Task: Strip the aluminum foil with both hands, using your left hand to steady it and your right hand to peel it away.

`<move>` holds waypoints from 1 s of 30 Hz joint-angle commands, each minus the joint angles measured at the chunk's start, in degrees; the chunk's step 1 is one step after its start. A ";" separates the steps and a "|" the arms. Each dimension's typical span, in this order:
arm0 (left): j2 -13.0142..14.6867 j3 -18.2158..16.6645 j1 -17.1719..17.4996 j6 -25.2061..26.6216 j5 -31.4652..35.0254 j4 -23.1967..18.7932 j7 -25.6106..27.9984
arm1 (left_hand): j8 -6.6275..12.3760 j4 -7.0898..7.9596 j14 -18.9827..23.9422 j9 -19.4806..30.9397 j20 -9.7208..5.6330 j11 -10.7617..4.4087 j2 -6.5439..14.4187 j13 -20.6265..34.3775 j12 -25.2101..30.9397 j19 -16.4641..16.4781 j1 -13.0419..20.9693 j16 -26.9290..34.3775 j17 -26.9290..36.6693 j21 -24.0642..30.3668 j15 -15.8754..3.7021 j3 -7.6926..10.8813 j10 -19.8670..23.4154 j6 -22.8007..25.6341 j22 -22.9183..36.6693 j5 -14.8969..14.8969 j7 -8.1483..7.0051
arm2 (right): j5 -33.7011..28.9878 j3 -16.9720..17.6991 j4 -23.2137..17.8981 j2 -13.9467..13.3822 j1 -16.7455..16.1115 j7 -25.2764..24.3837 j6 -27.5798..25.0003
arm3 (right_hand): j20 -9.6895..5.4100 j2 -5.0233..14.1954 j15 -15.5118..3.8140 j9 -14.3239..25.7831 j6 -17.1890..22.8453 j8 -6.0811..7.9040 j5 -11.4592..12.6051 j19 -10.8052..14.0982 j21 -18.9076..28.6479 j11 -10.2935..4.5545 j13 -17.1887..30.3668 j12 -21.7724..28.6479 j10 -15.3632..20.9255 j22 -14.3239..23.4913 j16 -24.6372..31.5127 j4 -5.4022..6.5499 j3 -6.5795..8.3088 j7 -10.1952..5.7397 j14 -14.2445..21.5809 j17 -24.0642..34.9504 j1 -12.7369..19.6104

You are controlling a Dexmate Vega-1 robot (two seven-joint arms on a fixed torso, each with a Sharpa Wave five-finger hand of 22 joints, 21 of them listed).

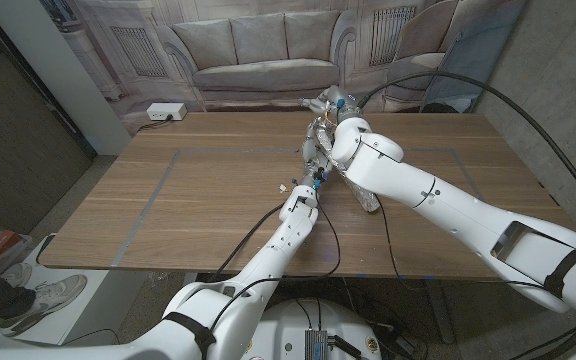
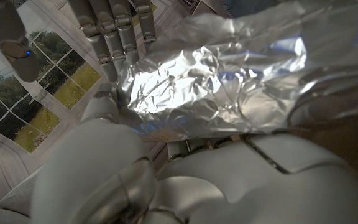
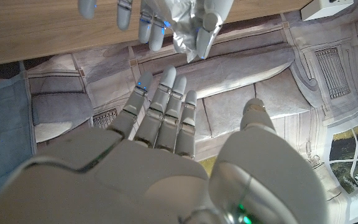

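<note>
Left robot hand [image 2: 98,186] is sitting closest to the lens in its wrist view, and the aluminum foil [image 2: 229,87] is lying crumpled right against it, fingers [image 2: 114,37] reaching up past the foil's edge. Judging by that, it's gripping the foil to anchor it, as the task wants.

In the head view the foil [image 1: 320,135] is sitting toward the far middle of the worktop [image 1: 198,200], apparently lifted, between both arms, with the left robot hand [image 1: 311,170] coming at it from below. A strip of foil [image 1: 368,202] is also trailing near the right forearm.

Right robot hand [image 3: 166,118] is showing its fingers straight and apart, holding nothing, just short of the foil [image 3: 182,28]. Looks like it's lining up for the next peel grab.

Sofa-print backdrop [image 1: 268,50] is hanging behind; white power strip [image 1: 164,112] is sitting at the far left corner.
</note>
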 commanded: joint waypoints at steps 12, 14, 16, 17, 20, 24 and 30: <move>-2.18 -5.30 -0.42 2.79 -6.66 -1.31 0.26 | 3.84 5.61 0.63 6.87 0.12 0.87 7.53 0.36 -1.98 -1.03 -5.53 -0.83 0.42 -0.52 -5.21 -0.97 -0.70 -6.48 0.43 -0.71 -0.48 | 1.15 0.45 -0.20 -1.06 -0.06 0.01 -0.33 | 0.31 0.11 -0.17 0.26 -0.51 -0.43 0.35 -0.38 0.21 0.15 0.68 0.44 -0.98 0.23 -0.76 0.43 -0.46 0.16 -0.73 -0.14 -0.79; -2.44 -5.83 -0.34 3.12 -7.42 -1.90 1.27 | 3.98 5.61 0.90 7.04 -0.21 0.83 7.61 0.40 -1.92 -0.64 -5.48 -0.78 0.41 -0.38 -5.28 -0.97 -0.55 -6.58 0.41 -0.77 -0.41 | 1.23 0.57 -0.50 -1.24 -0.22 0.01 -0.13 | 0.30 0.08 -0.15 0.27 -0.65 -0.49 0.35 -0.43 0.20 0.13 0.76 0.47 -1.03 0.23 -0.84 0.44 -0.52 0.18 -0.82 -0.19 -0.82; -2.67 -6.37 -0.78 3.21 -8.24 -1.24 0.20 | 4.35 5.58 1.66 7.39 -1.16 0.70 7.90 0.49 -1.74 0.60 -5.25 -0.66 0.36 0.06 -5.63 -0.85 -0.15 -6.68 0.38 -0.86 -0.23 | 1.10 0.53 -0.89 -1.54 -0.33 -0.03 0.07 | 0.29 0.07 -0.14 0.28 -0.66 -0.51 0.35 -0.39 0.22 0.09 0.83 0.53 -1.01 0.23 -0.84 0.50 -0.59 0.16 -0.75 -0.23 -0.91; -2.99 -6.65 -0.40 3.39 -8.68 -2.24 1.53 | 4.36 5.57 1.83 7.45 -1.22 0.75 7.93 0.51 -1.73 0.74 -5.21 -0.63 0.35 0.10 -5.60 -0.84 -0.15 -6.81 0.37 -0.88 -0.26 | 1.08 0.49 -1.09 -1.68 -0.34 0.06 0.12 | 0.33 0.09 -0.14 0.28 -0.61 -0.49 0.35 -0.41 0.22 0.05 0.86 0.56 -0.99 0.23 -0.86 0.51 -0.60 0.16 -0.75 -0.24 -0.92; -3.88 -8.58 -0.68 5.47 -12.15 -2.75 1.61 | 4.95 5.42 2.73 7.97 -1.99 0.87 8.13 0.66 -1.23 2.23 -4.80 -0.60 0.28 0.60 -5.59 -0.71 0.84 -6.80 0.29 -1.03 -0.06 | 0.97 0.34 -1.60 -2.13 -0.39 0.33 0.41 | 0.26 0.22 -0.19 0.30 -0.57 -0.49 0.37 -0.42 0.23 0.16 0.99 0.69 -0.89 0.23 -0.96 0.60 -0.65 0.13 -0.87 -0.29 -1.01; -4.59 -9.34 -1.82 2.86 -12.14 -1.76 0.07 | 5.35 5.29 3.51 8.34 -2.71 0.72 8.12 0.76 -1.07 3.58 -4.54 -0.56 0.22 1.06 -5.75 -0.68 1.04 -6.86 0.23 -1.15 0.04 | 0.48 -0.13 -2.49 -2.62 -0.29 0.52 0.09 | 0.32 0.25 -0.15 0.32 -0.22 -0.36 0.39 -0.36 0.27 0.17 1.13 0.88 -0.64 0.22 -0.96 0.58 -0.68 0.28 -0.70 -0.37 -0.94; -4.55 -8.21 -3.08 1.25 -10.32 -0.63 -1.17 | 5.61 5.10 4.05 8.78 -3.05 0.45 7.83 0.88 -0.79 3.94 -4.31 -0.65 0.16 1.09 -6.02 -0.79 1.54 -7.44 0.13 -1.34 -0.27 | -1.99 -3.39 -3.46 -2.93 1.55 0.46 -3.02 | 0.07 0.66 -1.27 0.40 0.78 -0.04 0.49 0.21 0.52 -0.53 1.57 2.00 1.38 0.20 0.51 -0.21 -0.42 0.09 1.64 0.07 0.64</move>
